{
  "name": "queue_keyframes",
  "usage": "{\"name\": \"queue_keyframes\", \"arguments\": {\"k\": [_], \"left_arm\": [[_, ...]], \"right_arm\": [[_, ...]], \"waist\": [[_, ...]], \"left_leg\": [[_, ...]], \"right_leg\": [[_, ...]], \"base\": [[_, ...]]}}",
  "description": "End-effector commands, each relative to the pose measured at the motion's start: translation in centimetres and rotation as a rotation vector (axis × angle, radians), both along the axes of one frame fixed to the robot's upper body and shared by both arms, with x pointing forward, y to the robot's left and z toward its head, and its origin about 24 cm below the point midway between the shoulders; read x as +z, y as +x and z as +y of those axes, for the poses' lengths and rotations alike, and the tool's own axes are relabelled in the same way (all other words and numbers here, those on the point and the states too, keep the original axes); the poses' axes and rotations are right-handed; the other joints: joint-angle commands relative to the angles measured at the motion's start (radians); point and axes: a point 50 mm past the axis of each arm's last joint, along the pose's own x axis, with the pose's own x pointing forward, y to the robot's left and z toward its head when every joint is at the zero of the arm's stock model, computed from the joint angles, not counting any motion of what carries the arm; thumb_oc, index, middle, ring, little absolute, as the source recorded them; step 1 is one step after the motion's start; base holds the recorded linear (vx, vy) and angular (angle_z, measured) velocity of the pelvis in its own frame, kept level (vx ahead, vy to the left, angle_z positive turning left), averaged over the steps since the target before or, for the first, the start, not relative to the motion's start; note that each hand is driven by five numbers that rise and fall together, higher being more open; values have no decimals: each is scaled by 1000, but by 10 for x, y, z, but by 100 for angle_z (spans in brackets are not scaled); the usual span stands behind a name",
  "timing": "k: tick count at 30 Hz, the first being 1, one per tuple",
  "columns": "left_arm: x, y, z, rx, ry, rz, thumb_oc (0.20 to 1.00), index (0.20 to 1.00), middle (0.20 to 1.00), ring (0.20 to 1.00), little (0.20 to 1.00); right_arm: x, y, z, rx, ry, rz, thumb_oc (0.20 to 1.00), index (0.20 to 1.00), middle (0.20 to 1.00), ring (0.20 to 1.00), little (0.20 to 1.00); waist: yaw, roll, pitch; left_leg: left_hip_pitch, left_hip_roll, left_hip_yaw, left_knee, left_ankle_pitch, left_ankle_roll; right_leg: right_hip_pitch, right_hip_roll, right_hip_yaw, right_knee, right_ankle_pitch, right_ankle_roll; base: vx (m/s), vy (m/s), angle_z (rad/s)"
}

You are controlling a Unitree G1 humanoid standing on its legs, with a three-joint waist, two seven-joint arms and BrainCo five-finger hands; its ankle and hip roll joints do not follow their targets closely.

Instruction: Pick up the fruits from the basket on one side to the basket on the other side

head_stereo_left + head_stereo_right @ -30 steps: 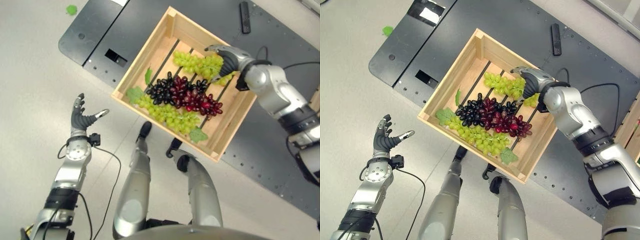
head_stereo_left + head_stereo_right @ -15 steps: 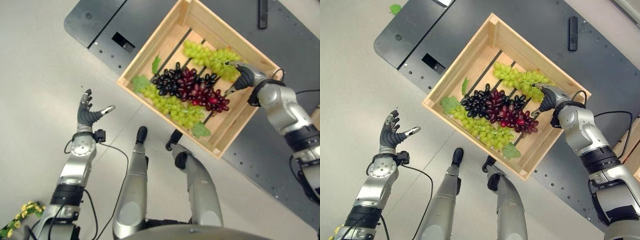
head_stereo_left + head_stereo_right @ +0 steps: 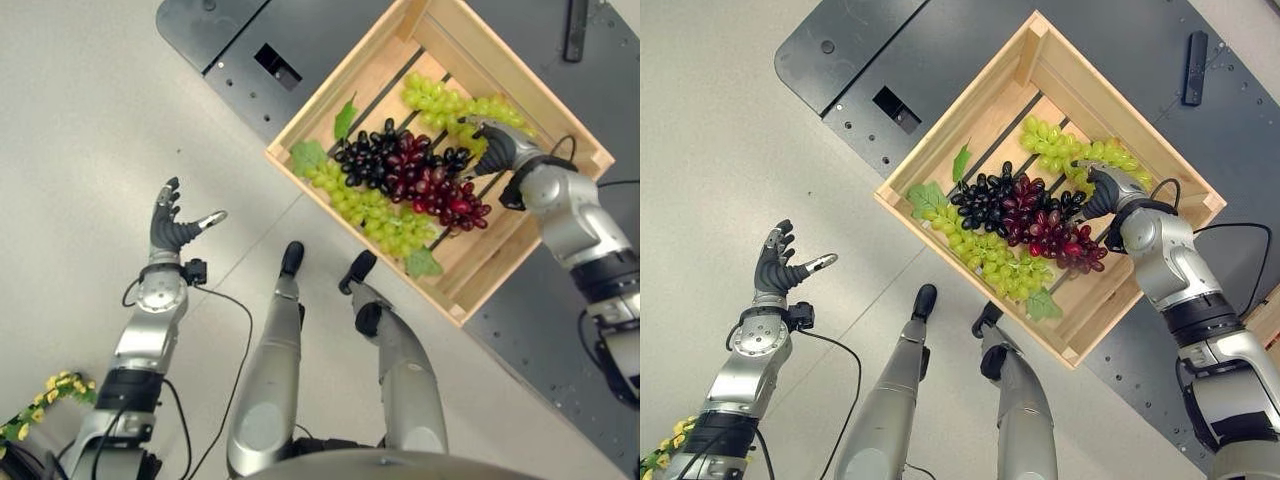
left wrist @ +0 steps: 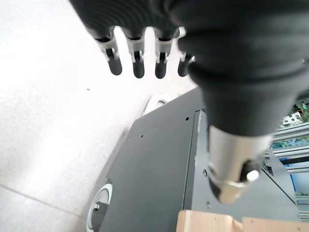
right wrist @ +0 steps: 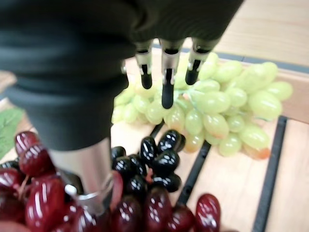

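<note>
A wooden crate (image 3: pixel 338 88) on a dark platform holds grape bunches: a far green bunch (image 3: pixel 445 98), a black bunch (image 3: pixel 365 160), a red bunch (image 3: pixel 432 188) and a near green bunch (image 3: pixel 375 215) with leaves. My right hand (image 3: pixel 495 150) is inside the crate, low over the gap between the far green bunch and the dark grapes. In the right wrist view its fingers (image 5: pixel 166 92) reach straight over the green grapes (image 5: pixel 219 101), and its thumb (image 5: pixel 91 179) hangs by the red grapes (image 5: pixel 29 188); it holds nothing. My left hand (image 3: pixel 168 230) is open over the floor.
The dark grey platform (image 3: pixel 220 30) extends around the crate, and a black bar-shaped object (image 3: pixel 573 30) lies on it beyond the crate. A yellow cluster (image 3: pixel 58 386) lies on the floor at lower left. Another wooden edge (image 3: pixel 1270 320) shows at the far right.
The camera has shifted, so the crate sits further right and up. My right hand has moved across from the far green bunch's end towards the dark grapes. The left hand stays open.
</note>
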Motion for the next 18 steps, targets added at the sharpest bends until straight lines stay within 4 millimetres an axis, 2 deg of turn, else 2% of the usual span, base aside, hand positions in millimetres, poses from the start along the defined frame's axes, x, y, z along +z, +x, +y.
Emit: {"name": "queue_keyframes", "arguments": {"k": [1, 3, 8, 12, 13, 15, 18], "left_arm": [[37, -11, 14, 47, 76, -155, 1000, 1000, 1000, 1000, 1000], [41, -12, 17, 70, 77, -171, 1000, 1000, 1000, 1000, 1000], [43, -11, 19, 93, 72, -180, 1000, 1000, 1000, 1000, 1000], [40, -10, 16, 94, 61, -174, 1000, 1000, 1000, 1000, 1000], [40, -11, 16, 95, 62, -173, 1000, 1000, 1000, 1000, 1000], [39, -9, 13, 86, 64, -172, 1000, 1000, 1000, 1000, 1000], [40, -6, 8, 73, 70, -174, 1000, 1000, 1000, 1000, 1000]], "right_arm": [[34, 0, 18, 53, -71, -125, 1000, 1000, 1000, 1000, 1000], [45, 2, 28, 82, -69, -154, 1000, 1000, 1000, 1000, 1000], [52, 7, 47, 124, -60, -161, 1000, 1000, 1000, 1000, 1000], [36, 10, 69, 197, -23, -104, 1000, 1000, 1000, 1000, 1000], [36, 10, 70, 197, -23, -104, 1000, 1000, 1000, 1000, 1000], [22, 8, 80, 235, -15, -67, 1000, 1000, 1000, 1000, 1000], [10, 8, 88, 259, -24, -34, 1000, 1000, 1000, 1000, 1000]], "waist": [[-21, 13, -15], [-17, 17, -15], [-12, 15, -15], [-15, 13, -15], [-15, 12, -15], [-17, 6, -15], [-18, 4, -15]], "left_leg": [[-94, -52, 21, 120, -77, 65], [-137, -52, 27, 160, -92, 69], [-189, -49, 30, 204, -103, 74], [-187, -49, 32, 192, -104, 76], [-186, -49, 32, 191, -104, 76], [-182, -51, 36, 192, -107, 79], [-175, -48, 37, 186, -107, 79]], "right_leg": [[7, -26, 12, 7, 25, 166], [-37, -30, 18, 37, 19, 165], [-73, -26, 18, 51, 17, 162], [-78, -24, 23, 48, 14, 161], [-78, -24, 23, 48, 14, 162], [-76, -21, 27, 44, 19, 162], [-67, -20, 29, 30, 25, 165]], "base": [[-18, 52, -1], [-17, 60, -5], [6, 19, 0], [28, 18, -1], [0, 0, 0], [15, 12, -1], [3, 7, -1]]}}
